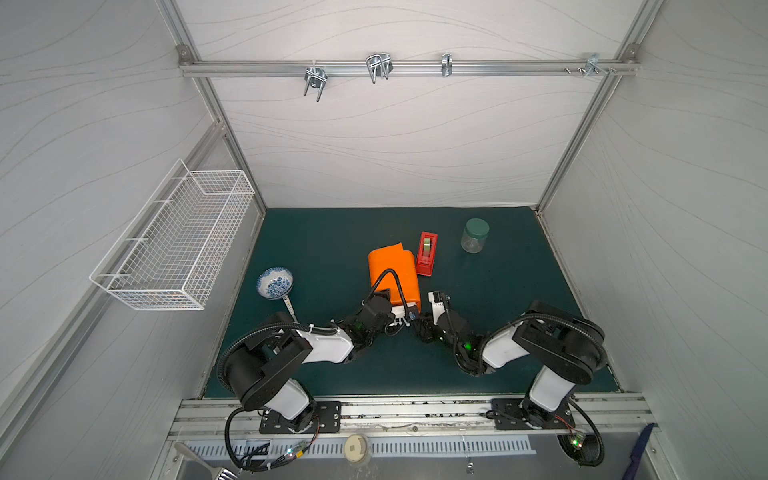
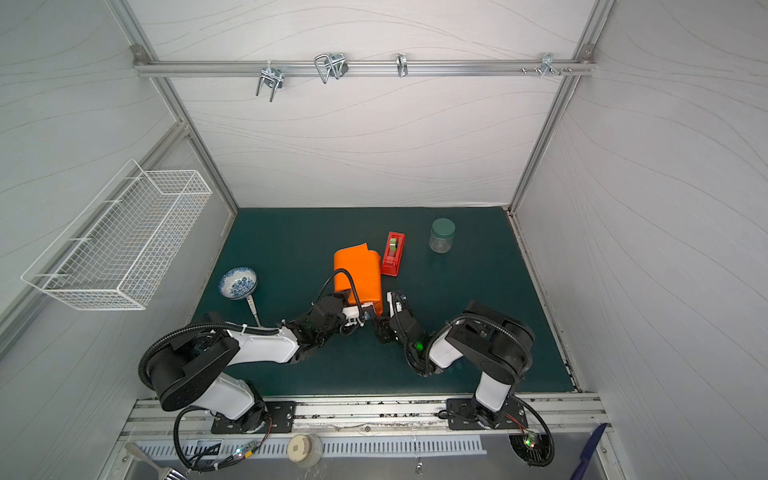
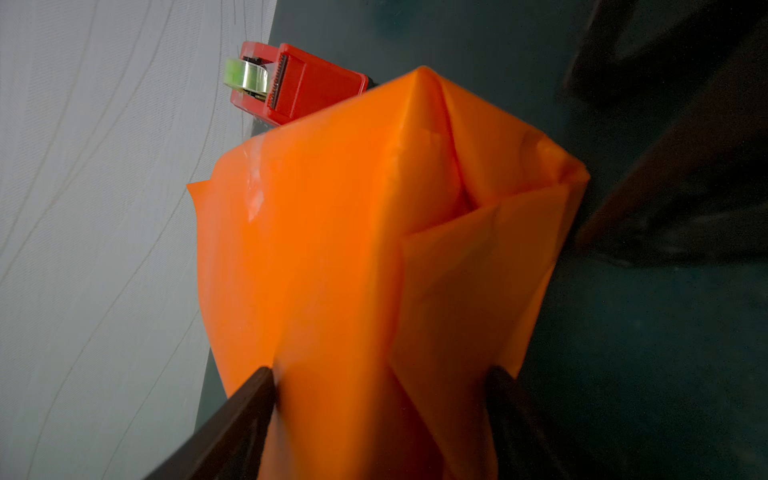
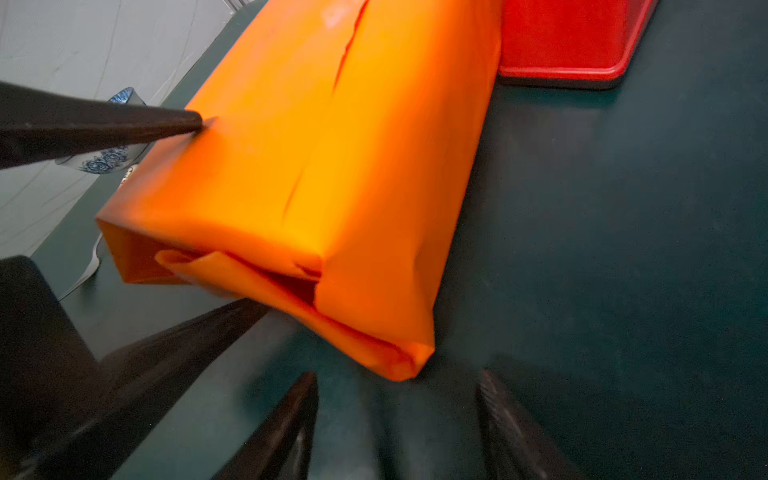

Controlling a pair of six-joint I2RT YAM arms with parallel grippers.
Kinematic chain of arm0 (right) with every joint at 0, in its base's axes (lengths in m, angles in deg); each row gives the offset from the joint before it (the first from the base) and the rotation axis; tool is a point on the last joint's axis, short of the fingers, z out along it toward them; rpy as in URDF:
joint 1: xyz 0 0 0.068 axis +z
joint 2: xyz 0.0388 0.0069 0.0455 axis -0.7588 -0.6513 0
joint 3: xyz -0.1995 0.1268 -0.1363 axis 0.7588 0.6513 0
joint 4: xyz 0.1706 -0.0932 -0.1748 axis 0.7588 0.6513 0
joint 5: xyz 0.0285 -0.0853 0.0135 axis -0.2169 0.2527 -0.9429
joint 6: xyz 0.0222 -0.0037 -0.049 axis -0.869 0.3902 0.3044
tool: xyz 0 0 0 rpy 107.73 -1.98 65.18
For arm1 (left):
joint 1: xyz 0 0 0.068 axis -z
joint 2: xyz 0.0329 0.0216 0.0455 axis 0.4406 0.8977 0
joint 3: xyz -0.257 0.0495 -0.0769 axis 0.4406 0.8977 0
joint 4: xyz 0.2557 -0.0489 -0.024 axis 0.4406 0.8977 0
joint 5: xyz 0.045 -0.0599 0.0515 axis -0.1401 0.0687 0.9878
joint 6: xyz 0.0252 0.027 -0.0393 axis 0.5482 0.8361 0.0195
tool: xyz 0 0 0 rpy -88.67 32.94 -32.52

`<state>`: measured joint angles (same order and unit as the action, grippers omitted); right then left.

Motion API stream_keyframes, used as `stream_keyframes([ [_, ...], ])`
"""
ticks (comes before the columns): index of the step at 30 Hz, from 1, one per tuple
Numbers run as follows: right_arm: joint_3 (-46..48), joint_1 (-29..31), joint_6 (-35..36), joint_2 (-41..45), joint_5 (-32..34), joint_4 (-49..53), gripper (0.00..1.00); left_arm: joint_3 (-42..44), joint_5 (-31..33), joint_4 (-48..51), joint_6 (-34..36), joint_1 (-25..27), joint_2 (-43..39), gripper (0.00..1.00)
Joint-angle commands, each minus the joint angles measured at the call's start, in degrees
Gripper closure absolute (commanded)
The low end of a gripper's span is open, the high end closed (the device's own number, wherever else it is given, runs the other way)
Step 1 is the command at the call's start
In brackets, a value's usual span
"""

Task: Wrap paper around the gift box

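Two arms, both folded low over the dark green mat [image 1: 332, 232] [image 2: 291, 232], elbows back toward the near edge, wrists pushed forward to the middle.

On the left: upper link swung outward, forearm angled inward and forward, wrist rolled onto its side, left gripper [image 1: 399, 302] [image 2: 356, 302] [image 3: 380, 380] at the near end of the wrapped gift box. Clamped there on the paper [image 1: 392, 270] [image 2: 357, 270] [image 3: 332, 249] [image 4: 291, 145], one finger [image 4: 183, 122] pressed onto the top face, the other against the folded flap at the lower edge of that end. Seen from the left wrist: both dark fingertips [image 3: 262, 386] hard against the orange sheet, one on either side, with a dent at one of them.

On the right: upper link nearly upright, forearm reaching inward and forward, right gripper [image 1: 437, 297] [image 2: 397, 297] [image 4: 399, 415] low over bare mat, just beside the near right corner of the paper, apart from it. Held moderately wide, nothing between the two fingers [image 4: 297, 415].

Gift box itself out of sight, covered by paper on every visible face. Lying flat near the centre of the mat, long side running away from the arms. Lengthwise seam along the top; near end only partly folded, with a dark gap under the upper flap; loose corner of sheet sticking up at the far end.

Just beside the far right side: red tape dispenser [image 1: 427, 253] [image 2: 393, 253] [image 3: 291, 83] [image 4: 573, 37], contact impossible to tell. Further back and right, well apart: clear jar [image 1: 474, 235] [image 2: 441, 235] with green lid. Off to the left, near the left elbow: blue-and-white bowl [image 1: 275, 282] [image 2: 238, 283].
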<state>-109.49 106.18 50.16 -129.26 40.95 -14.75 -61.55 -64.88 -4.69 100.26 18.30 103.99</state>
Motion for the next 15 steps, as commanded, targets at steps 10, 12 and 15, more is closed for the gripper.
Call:
stream_keyframes([
  [10,1.0,1.8,0.9,-1.9,4.8,10.3,0.48,-0.7,-0.8,2.1,-0.9,-0.6,0.2,0.2],
  [12,0.8,2.3,1.2,-2.0,5.7,11.3,0.48,-0.7,-0.8,2.2,-1.0,-0.7,0.2,0.19],
  [15,0.5,2.7,1.2,-2.5,6.7,12.3,0.48,-0.7,-1.0,2.2,-1.1,-0.7,0.0,0.19],
])
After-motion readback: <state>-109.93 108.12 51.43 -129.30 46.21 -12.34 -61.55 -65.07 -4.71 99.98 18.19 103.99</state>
